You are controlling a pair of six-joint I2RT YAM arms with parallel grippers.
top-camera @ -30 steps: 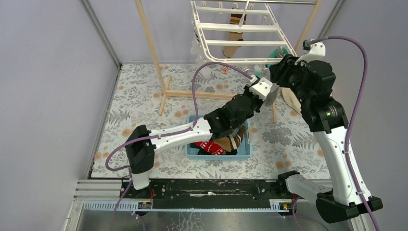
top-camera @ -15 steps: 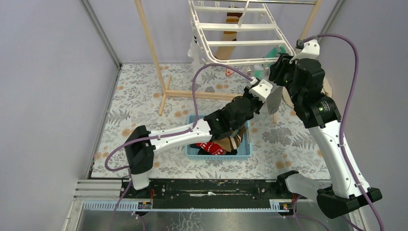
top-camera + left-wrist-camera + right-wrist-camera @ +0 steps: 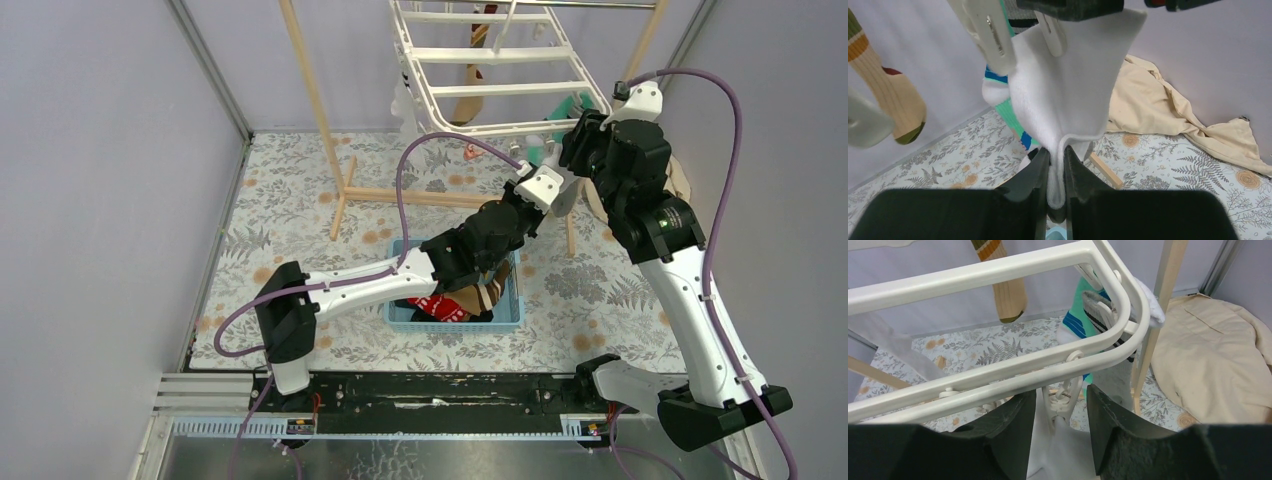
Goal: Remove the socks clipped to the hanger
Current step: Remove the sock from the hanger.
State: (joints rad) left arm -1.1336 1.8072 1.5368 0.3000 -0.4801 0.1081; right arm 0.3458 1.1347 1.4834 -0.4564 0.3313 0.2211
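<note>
Our right arm (image 3: 660,225) now sits at the near corner of the hanger (image 3: 510,89). Our right gripper (image 3: 1061,392) straddles the clip (image 3: 1055,415) holding the white sock (image 3: 1068,95), jaws apart but narrowing. Our left gripper (image 3: 1056,160) stays clamped on that sock's hanging lower end, so we judge its release is close.

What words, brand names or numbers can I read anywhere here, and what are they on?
No text here can be read.
Small green mark on the right arm: too small to read.
The hanger, the white sock and the blue basket: no lettering visible.
</note>
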